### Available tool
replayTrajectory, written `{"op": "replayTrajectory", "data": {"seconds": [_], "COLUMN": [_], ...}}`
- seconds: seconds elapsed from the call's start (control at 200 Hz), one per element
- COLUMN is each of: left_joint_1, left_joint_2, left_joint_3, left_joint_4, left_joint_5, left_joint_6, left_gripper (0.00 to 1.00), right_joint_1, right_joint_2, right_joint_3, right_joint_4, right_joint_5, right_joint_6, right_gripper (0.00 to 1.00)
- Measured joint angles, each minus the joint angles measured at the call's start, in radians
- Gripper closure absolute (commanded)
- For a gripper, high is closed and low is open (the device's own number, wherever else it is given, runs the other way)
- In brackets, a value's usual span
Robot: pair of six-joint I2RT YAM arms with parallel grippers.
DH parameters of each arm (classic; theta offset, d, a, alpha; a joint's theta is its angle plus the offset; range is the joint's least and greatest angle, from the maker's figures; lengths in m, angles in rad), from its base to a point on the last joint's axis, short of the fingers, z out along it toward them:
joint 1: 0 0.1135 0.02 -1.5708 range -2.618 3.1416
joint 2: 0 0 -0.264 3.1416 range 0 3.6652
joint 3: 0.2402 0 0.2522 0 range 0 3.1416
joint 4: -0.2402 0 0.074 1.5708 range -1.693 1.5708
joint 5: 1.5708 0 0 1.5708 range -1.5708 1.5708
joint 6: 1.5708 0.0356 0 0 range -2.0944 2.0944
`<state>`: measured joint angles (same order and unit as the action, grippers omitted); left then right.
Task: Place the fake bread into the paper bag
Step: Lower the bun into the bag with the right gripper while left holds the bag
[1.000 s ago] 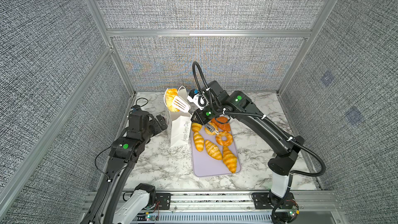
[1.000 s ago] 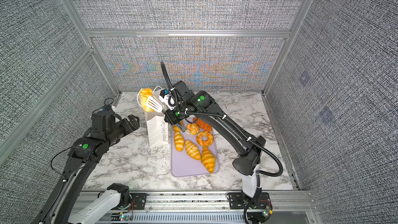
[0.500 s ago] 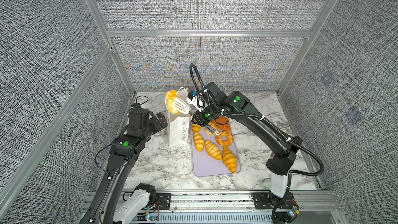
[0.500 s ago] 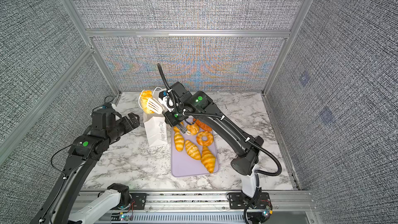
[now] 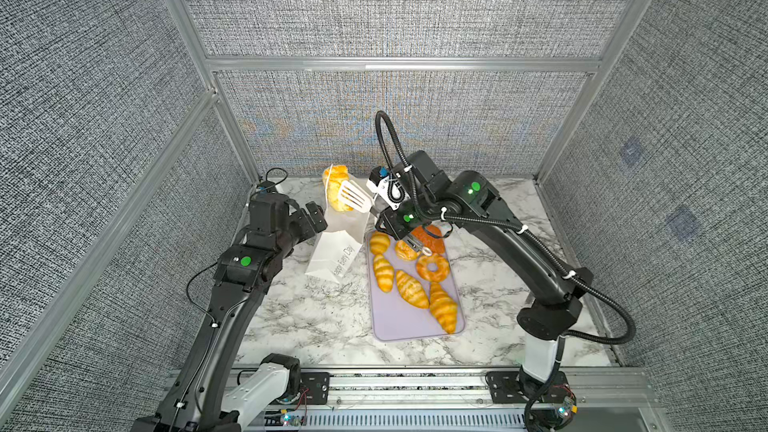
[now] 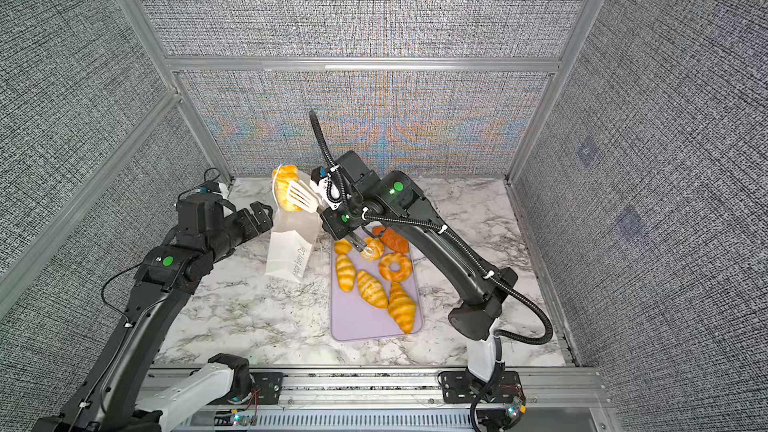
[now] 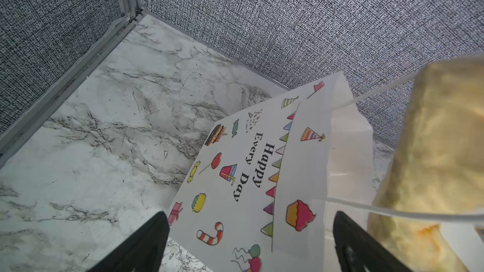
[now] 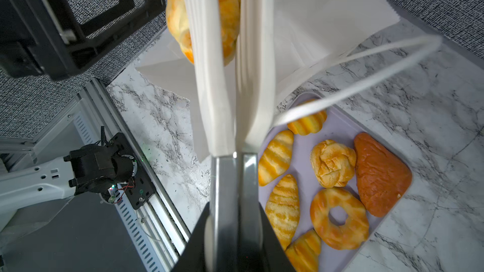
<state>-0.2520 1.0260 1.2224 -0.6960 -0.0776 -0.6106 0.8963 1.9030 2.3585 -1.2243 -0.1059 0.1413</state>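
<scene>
Right gripper (image 8: 233,227) high, tongs (image 5: 354,198) pinching croissant (image 5: 335,184) over bag (image 5: 332,257); left gripper (image 7: 248,247) agape

One croissant raised at the bag's mouth, seven pastries lying flat.
The white paper bag (image 5: 332,257), lettered "Happy Every Day", leans tilted, mouth open, its printed face just ahead of the spread fingers (image 7: 146,242) of the left gripper (image 5: 316,217). A glossy golden croissant (image 5: 335,189), pinched in white tongs (image 5: 353,198), hangs over that mouth, well beyond the fingers (image 8: 193,247) of the right gripper (image 8: 234,210). Four striped croissants (image 5: 411,289), a knotted bun (image 5: 401,251), a ring doughnut (image 5: 433,268) and a reddish wedge (image 5: 434,243) lie just beside those fingers.
</scene>
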Motion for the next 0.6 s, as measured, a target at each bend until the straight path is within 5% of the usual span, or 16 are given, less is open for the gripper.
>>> {"op": "replayTrajectory", "data": {"seconds": [0.6], "left_joint_1": [0.000], "left_joint_2": [-0.015], "left_joint_3": [0.000], "left_joint_4": [0.053], "left_joint_5": [0.055], "left_joint_6": [0.005], "left_gripper": [0.05], "right_joint_1": [0.003], "right_joint_2": [0.095], "right_joint_3": [0.074], "right_joint_4": [-0.066], "right_joint_5": [-0.008], "right_joint_6": [-0.045], "right_gripper": [0.76]}}
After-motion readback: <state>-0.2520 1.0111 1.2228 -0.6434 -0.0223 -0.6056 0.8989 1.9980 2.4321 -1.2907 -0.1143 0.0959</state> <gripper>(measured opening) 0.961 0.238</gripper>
